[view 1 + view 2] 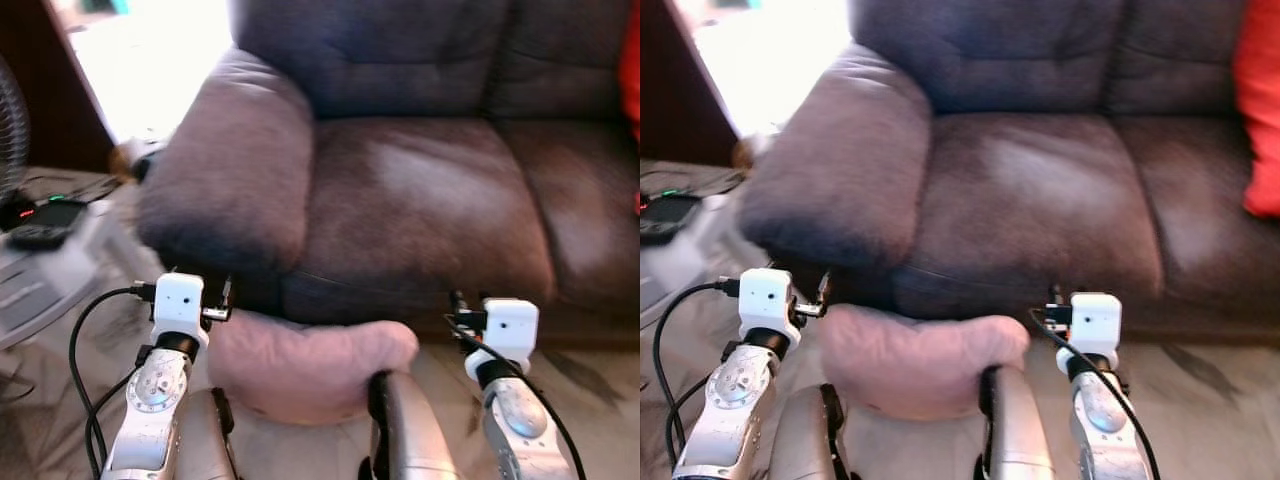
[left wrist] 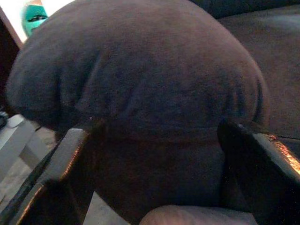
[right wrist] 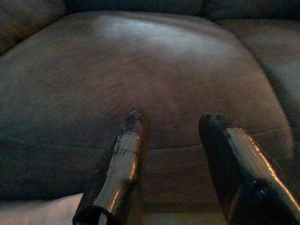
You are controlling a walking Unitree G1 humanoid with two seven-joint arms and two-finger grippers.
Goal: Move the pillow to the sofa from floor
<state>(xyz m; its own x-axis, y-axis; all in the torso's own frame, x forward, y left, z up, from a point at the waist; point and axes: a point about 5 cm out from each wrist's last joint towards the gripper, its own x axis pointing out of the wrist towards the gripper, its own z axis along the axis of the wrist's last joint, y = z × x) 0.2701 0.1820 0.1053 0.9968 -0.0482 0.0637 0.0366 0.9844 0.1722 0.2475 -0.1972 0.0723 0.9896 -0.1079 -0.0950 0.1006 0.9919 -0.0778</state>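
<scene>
Pillow [image 1: 305, 372], soft, pale pink and plump, is sitting between the two silver arms just in front of the sofa's [image 1: 420, 180] front edge, below the seat cushion; its rounded right end is bulging past the top of one of my grey legs. Whether it is resting on the floor [image 1: 590, 400] or being lifted I cannot tell.

The left gripper [image 2: 154, 173] is pointing at the sofa's fat, rounded armrest [image 2: 136, 79], its two glossy black fingers [image 2: 61, 178] standing wide apart with nothing between them; a sliver of the pink fabric is showing at the frame edge below them. The right gripper [image 3: 178, 159] is aiming at the front of the seat cushion [image 3: 154, 75], its worn, shiny fingers [image 3: 119, 168] likewise spread and holding nothing.

The sofa is dark brown with a suede-like nap and puffy, stitched cushions. A red cushion [image 1: 1260, 110] is lying at its right end. Past the armrest, on the left, a low table [image 1: 40, 270] is carrying a dark device with small lights, and the floor has a marbled, pale pattern.
</scene>
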